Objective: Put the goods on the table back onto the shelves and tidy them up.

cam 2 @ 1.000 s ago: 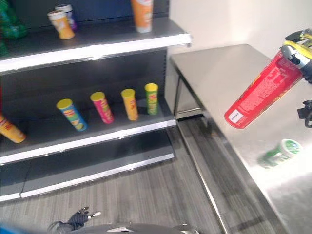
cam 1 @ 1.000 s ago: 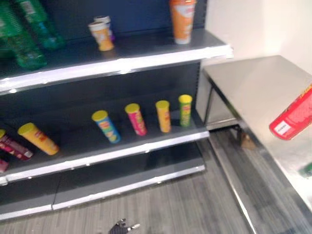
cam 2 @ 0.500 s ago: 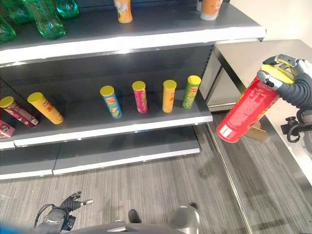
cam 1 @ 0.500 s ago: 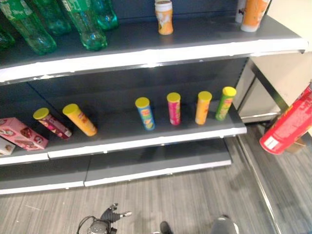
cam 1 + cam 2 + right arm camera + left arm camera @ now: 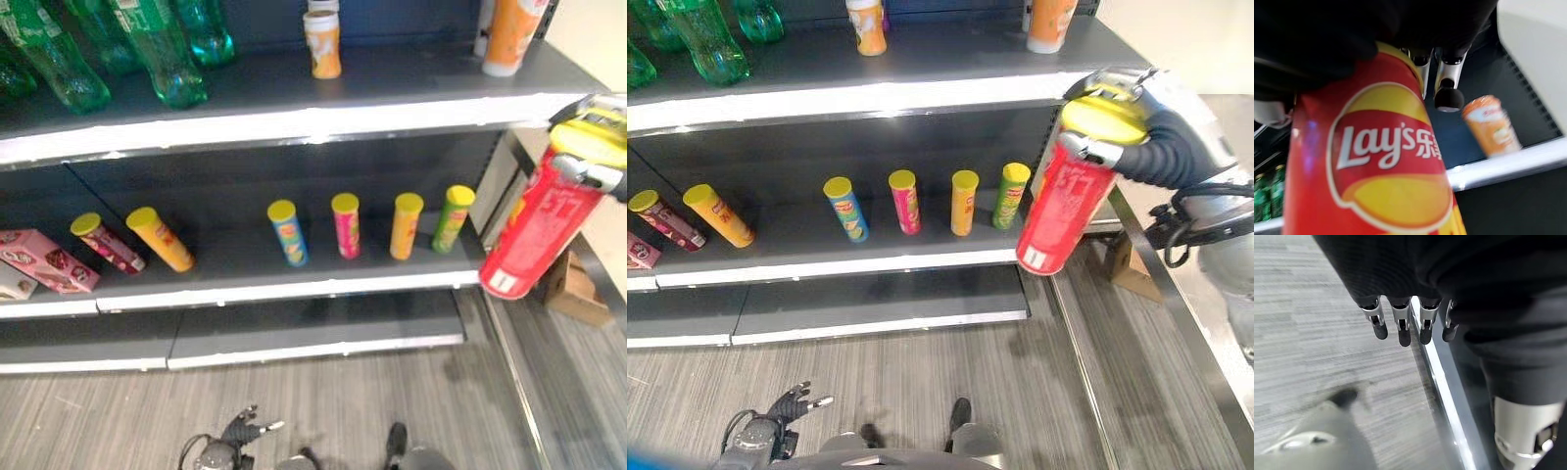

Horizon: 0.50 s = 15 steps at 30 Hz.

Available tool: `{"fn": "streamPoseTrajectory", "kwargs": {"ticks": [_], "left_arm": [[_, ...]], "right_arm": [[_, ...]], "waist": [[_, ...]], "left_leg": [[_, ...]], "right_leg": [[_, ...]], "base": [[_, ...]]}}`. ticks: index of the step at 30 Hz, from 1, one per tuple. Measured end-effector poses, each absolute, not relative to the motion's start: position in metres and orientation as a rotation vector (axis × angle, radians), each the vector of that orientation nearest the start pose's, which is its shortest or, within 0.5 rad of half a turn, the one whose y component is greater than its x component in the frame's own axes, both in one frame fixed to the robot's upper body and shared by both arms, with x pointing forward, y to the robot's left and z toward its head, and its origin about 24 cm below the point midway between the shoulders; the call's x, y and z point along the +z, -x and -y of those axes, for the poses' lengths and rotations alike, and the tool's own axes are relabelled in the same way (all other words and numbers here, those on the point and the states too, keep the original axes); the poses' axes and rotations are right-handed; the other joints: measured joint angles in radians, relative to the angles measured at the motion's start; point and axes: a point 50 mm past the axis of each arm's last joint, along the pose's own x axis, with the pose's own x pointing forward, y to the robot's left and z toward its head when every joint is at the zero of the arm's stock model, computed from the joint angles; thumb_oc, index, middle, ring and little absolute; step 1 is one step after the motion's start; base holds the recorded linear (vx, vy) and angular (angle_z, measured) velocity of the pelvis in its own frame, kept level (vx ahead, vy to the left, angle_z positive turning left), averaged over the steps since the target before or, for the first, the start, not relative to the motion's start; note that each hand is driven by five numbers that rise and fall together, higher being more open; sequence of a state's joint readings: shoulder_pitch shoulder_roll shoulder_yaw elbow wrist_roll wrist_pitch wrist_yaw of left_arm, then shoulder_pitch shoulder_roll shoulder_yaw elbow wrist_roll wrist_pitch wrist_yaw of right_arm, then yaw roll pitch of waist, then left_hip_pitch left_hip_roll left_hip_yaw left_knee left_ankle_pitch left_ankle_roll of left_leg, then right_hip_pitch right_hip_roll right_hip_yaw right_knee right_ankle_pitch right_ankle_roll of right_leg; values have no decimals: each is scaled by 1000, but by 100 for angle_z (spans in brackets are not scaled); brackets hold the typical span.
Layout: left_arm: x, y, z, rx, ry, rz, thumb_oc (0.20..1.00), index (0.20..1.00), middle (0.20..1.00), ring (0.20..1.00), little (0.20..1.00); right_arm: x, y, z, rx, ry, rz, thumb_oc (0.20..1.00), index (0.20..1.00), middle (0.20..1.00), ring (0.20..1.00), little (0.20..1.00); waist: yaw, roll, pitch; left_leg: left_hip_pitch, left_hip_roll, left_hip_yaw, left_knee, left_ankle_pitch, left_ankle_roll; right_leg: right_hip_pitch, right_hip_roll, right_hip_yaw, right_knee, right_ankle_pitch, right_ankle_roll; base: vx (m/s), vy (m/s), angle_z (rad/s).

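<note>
far left on the top shelf (image 5: 294,122) stand the green bottles (image 5: 157,49), upright in a group, w/ a small orange cup (image 5: 322,44) further along. below, on the middle shelf (image 5: 294,286), a pink box (image 5: 44,262) lies flat, then two tubes lean over, a dark red tube (image 5: 106,244) and a yellow tube (image 5: 160,239); the blue tube (image 5: 287,232), pink tube (image 5: 345,224), orange tube (image 5: 405,225) and green tube (image 5: 452,218) stand spaced in a row, lids on top. my left hand (image 5: 1400,323) hangs low over the floor, fingers straight, holding nothing. on the right my right hand (image 5: 1161,147) is wrapped round the lid end of the red chip can (image 5: 1063,211), tilted base-down, in the air just beside the green tube at the shelf's right end. i reckon it goes upright there next.
</note>
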State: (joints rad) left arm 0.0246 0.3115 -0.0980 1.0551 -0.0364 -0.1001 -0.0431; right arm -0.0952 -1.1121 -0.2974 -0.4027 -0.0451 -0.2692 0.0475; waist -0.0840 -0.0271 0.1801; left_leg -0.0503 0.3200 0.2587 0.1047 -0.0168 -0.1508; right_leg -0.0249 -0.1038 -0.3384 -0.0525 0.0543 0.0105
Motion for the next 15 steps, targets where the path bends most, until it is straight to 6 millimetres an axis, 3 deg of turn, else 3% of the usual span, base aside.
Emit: {"fn": "streamPoseTrajectory", "kwargs": {"ticks": [1,2,3,6,8,9,10,11,12,13,15], "left_arm": [[-138,-125,-255,49,-282,-985,1000,1000,1000,1000,1000],[-137,-126,-255,50,-282,-984,1000,1000,1000,1000,1000],[-138,-128,-250,39,-278,-975,1000,1000,1000,1000,1000],[-138,-129,-246,32,-288,-968,1000,1000,1000,1000,1000],[-138,-134,-241,0,-313,-959,1000,1000,1000,1000,1000],[-135,-143,-238,-24,-341,-932,1000,1000,1000,1000,1000],[-129,-148,-250,-2,-378,-907,1000,1000,1000,1000,1000],[-127,-148,-256,6,-397,-907,1000,1000,1000,1000,1000],[-127,-142,-264,19,-415,-935,1000,1000,1000,1000,1000],[-127,-142,-265,24,-415,-939,1000,1000,1000,1000,1000],[-126,-138,-272,56,-416,-942,1000,1000,1000,1000,1000]], "right_arm": [[277,-218,237,110,1235,817,200,200,200,200,200],[276,-218,237,110,1238,811,200,200,200,200,200],[270,-219,239,106,1280,778,200,200,200,200,200],[259,-221,238,92,1267,765,200,200,200,200,200],[253,-222,237,72,1260,755,200,200,200,200,200],[242,-225,234,59,1237,747,200,200,200,200,200],[222,-230,223,116,1213,705,200,200,200,200,200],[217,-234,213,145,1191,715,200,200,200,200,200],[211,-240,191,203,1141,755,200,200,200,200,200],[207,-241,184,236,1138,759,200,200,200,200,200],[197,-244,175,286,1147,744,200,200,200,200,200]], "waist": [[-11,10,-5],[-18,10,-5],[-25,24,-7],[-25,71,-27],[-31,95,-27],[-41,110,-34],[-45,50,-26],[-42,23,-21],[-30,9,-12],[-19,17,-7],[12,15,-5]], "left_leg": [[-8,43,8,-10,17,-11],[-8,56,4,-16,20,-14],[-13,102,-22,-36,52,-31],[30,92,-49,-87,65,-55],[37,20,-48,-145,67,-52],[55,-70,-31,-183,74,-54],[51,-181,-23,-184,64,-5],[57,-219,-5,-182,55,18],[58,-247,40,-183,46,47],[64,-252,56,-192,46,56],[76,-272,73,-194,35,87]], "right_leg": [[-15,1,-17,14,-9,-1],[-19,-2,-16,15,-9,-1],[-39,-34,-6,22,2,31],[-37,-48,12,9,29,79],[-34,-96,5,1,59,120],[-36,-160,18,2,81,176],[-41,-252,48,15,113,155],[-57,-288,52,23,137,159],[-96,-314,60,23,225,120],[-115,-318,47,27,261,93],[-121,-329,-24,40,351,96]], "base": [[53,246,10],[149,442,16],[179,427,5],[202,523,-7],[127,511,14],[76,670,39],[41,610,20],[22,563,-24],[2,343,-62],[0,241,-59],[25,224,-22]]}}
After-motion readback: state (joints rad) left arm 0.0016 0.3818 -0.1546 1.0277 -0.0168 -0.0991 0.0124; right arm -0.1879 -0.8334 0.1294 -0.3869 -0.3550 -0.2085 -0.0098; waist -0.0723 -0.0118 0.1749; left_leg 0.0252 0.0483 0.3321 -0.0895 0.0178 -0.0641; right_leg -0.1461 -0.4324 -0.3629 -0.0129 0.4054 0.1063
